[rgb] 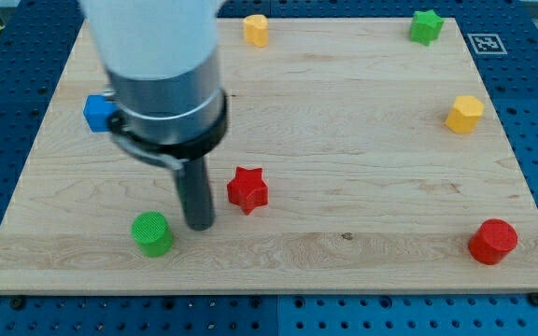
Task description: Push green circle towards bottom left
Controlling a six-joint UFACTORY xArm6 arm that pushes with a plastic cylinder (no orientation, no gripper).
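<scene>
- Green circle (151, 233) — lies in the lower-left part of the wooden board (344, 121), near the view's bottom edge but not in the corner itself.
- My tip (199, 225) — stands on the board just to the view's right of the green circle, between it and the red star (247, 189); whether it touches the circle cannot be told.
- Jaws — none exist on this arm, only a rod; there is nothing to clench or release.
- Progress, as a judgement — most of the travel looks done; a short push towards the view's left and bottom remains.
- Other blocks — blue cube (98, 113), two yellow blocks (256, 29) (464, 114), green star (426, 26), red cylinder (492, 242) — all stand well apart.
</scene>
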